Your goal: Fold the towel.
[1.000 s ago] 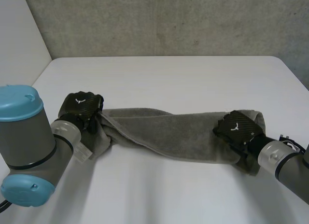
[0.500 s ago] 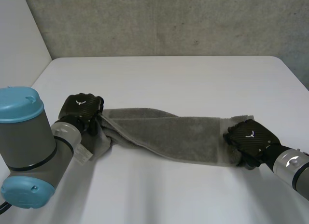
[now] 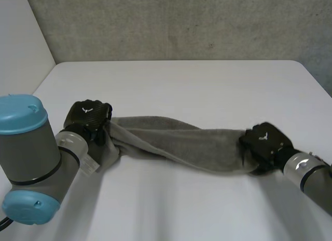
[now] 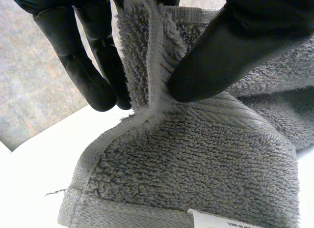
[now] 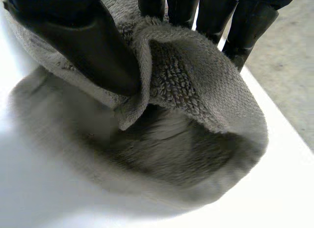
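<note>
The black left hand (image 4: 78,61) has its fingers and its thumb pressed together on one short end of the grey terry-cloth towel (image 3: 176,139). The hemmed edge of the cloth stands up between them, pinched tightly. Below this grip the cloth spreads out, and a small white label (image 4: 230,220) is sewn at its hem; the print on it is too small to read. The black right hand (image 5: 93,46) is also closed on the towel, at the opposite short end. Its thumb presses a rolled fold of cloth against the fingers, and this end seems to be held a little above the table surface. In the head view the towel runs as a long, narrow, slightly twisted band from the left hand to the right hand, across the near part of the white table (image 3: 181,85). The left arm (image 3: 26,158), grey with light-blue caps, stands near the table's left corner. Behind the table rises a grey rough concrete wall (image 3: 181,23).
</note>
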Controlling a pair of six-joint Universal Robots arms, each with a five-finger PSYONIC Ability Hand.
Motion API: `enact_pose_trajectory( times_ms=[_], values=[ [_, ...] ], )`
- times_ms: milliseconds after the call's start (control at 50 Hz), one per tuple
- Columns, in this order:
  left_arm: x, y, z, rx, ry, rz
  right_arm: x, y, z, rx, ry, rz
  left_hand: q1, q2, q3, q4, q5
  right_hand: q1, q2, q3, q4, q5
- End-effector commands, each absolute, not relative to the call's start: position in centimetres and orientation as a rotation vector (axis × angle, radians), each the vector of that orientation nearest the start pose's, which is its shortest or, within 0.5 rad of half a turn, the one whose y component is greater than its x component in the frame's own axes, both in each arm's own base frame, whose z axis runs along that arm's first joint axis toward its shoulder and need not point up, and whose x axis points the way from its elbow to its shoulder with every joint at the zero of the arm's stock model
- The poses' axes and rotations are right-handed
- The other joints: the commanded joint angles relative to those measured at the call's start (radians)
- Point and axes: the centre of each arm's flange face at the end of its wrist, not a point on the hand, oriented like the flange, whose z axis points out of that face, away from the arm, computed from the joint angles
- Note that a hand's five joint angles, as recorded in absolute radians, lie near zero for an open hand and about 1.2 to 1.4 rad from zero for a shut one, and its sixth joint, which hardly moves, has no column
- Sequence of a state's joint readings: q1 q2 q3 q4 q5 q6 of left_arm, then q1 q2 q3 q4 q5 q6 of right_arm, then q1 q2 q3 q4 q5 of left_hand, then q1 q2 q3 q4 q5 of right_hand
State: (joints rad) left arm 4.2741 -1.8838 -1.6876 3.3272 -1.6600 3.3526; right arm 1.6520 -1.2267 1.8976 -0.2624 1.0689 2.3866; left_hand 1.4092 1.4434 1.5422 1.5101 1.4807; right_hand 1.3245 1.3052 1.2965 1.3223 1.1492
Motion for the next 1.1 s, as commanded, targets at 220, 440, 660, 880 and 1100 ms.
enact_pose_trajectory(
  times_ms=[220, 440, 660, 880, 1100],
  values=[
    [-24.1, -23.4, 33.6, 0.558, 2.063, -2.444, 19.3, -24.3, 36.9, -1.017, 1.966, -2.035, -0.013, -0.047, -0.146, -0.114, -0.259, 0.072, 0.091, 0.1, 0.074, 0.073],
    [-23.5, -24.6, 31.3, 0.658, 2.291, -2.159, 20.6, -25.9, 31.7, -1.296, 2.17, -1.671, -0.013, -0.047, -0.146, -0.114, -0.259, 0.072, 0.091, 0.1, 0.074, 0.073],
    [-26.3, -32.3, 26.1, 0.859, 2.309, -1.971, 25.2, -31.7, 27.6, -1.407, 2.216, -1.774, -0.013, -0.047, -0.146, -0.114, -0.259, 0.072, 0.091, 0.1, 0.074, 0.073],
    [-27.9, -35.8, 41.7, 0.507, 1.437, -2.749, 28.2, -34.6, 39.2, -0.89, 1.249, -2.813, -0.013, -0.047, -0.146, -0.114, -0.259, 0.072, 0.091, 0.1, 0.074, 0.073],
    [-27.0, -35.0, 36.5, 0.502, 1.617, -2.724, 27.5, -32.8, 35.6, -1.002, 1.501, -2.521, -0.013, -0.047, -0.146, -0.114, -0.259, 0.072, 0.091, 0.1, 0.074, 0.073]
  ],
)
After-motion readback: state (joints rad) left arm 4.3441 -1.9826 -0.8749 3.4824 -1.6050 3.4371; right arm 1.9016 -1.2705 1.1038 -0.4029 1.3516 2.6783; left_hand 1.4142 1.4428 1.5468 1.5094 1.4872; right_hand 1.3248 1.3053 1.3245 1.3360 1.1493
